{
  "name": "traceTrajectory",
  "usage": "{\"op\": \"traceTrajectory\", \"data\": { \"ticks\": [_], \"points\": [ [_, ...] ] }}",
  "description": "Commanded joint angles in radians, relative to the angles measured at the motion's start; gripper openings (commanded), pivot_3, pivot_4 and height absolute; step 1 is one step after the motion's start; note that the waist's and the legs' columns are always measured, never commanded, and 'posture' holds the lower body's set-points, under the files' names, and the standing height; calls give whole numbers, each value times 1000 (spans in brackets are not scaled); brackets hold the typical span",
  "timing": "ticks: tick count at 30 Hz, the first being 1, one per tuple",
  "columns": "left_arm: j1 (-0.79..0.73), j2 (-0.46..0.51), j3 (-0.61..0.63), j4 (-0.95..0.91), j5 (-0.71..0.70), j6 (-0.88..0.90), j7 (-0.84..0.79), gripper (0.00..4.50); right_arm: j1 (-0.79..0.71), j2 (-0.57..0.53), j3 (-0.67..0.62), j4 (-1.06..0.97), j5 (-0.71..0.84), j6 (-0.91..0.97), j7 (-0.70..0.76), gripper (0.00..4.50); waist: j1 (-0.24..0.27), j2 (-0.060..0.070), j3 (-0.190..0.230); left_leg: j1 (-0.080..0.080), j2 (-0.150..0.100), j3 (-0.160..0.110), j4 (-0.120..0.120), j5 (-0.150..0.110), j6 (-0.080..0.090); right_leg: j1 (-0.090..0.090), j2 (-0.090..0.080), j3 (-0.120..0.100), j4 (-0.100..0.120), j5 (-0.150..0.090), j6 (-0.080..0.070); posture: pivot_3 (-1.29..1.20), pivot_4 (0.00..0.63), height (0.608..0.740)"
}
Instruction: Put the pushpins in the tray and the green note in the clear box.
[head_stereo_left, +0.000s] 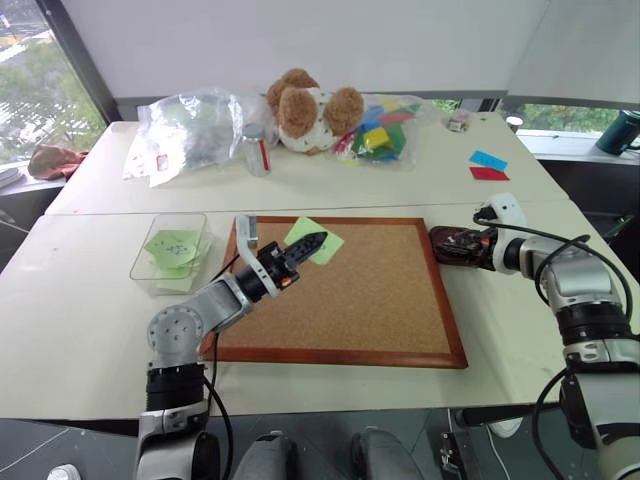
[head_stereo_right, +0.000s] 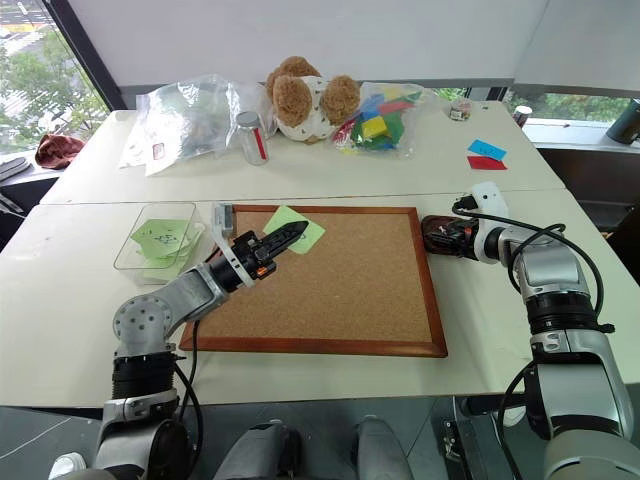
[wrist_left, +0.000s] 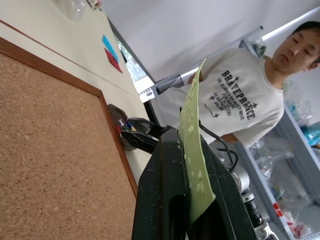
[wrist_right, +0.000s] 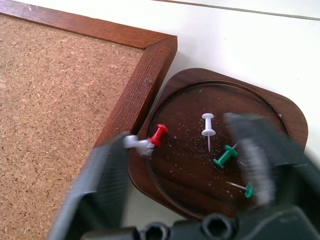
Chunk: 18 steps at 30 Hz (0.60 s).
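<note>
from the head camera, the left gripper (head_stereo_left: 310, 243) hangs over the top edge of the corkboard (head_stereo_left: 350, 300), clamped on the green note (head_stereo_left: 313, 239), which sticks out past the fingertips above the cork. the clear box (head_stereo_left: 170, 251) sits on the surface (head_stereo_left: 80, 320) just left of the board, with green paper already lying in it. off the board's top right corner the right gripper (head_stereo_left: 447, 246) reaches down over the tray (head_stereo_left: 452, 243), which sits against that corner. at the far side of the surface there's a teddy bear (head_stereo_left: 305, 110), a plastic bag (head_stereo_left: 195, 125), and a blue slip (head_stereo_left: 488, 160) beside a red slip (head_stereo_left: 489, 174). over to the left wrist view: the note stands on edge, pinched tight between the two black fingers (wrist_left: 165, 195), cork to one side and a person in a white t-shirt (wrist_left: 240, 105) beyond. right wrist view now: fingers spread wide and released over the tray, and the pushpins (wrist_right: 209, 131) lie inside it: white, red and two green, with a pale one at the rim near the board's frame.
</note>
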Motion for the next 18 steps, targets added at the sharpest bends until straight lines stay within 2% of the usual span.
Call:
{"op": "traceTrajectory", "data": {
  "ticks": [1, 14, 18],
  "points": [
    [-1, 5, 9, -44, -30, -15, 4, 0, -7, -15, -31, -37, 6, -4, 5, 4442, 0, 0, 0, 0, 0, 0, 0, 0, 0, 0, 0, 0, 0, 0, 0, 0, 150, 740],
    [-5, 17, 22, -72, -40, -35, 22, 0, -29, -38, -81, -161, 44, 48, 32, 4442, 1, 0, 0, 0, 0, 0, 0, 0, 0, 0, 0, 0, 0, 0, 0, 0, 150, 740],
    [-14, 47, 45, -107, -42, -69, 39, 0, -54, -29, -77, -234, 61, 84, 35, 4442, -2, 0, 0, 0, 0, 0, 0, 0, 0, 0, 0, 0, 0, 0, 0, 0, 150, 740]
  ]
}}
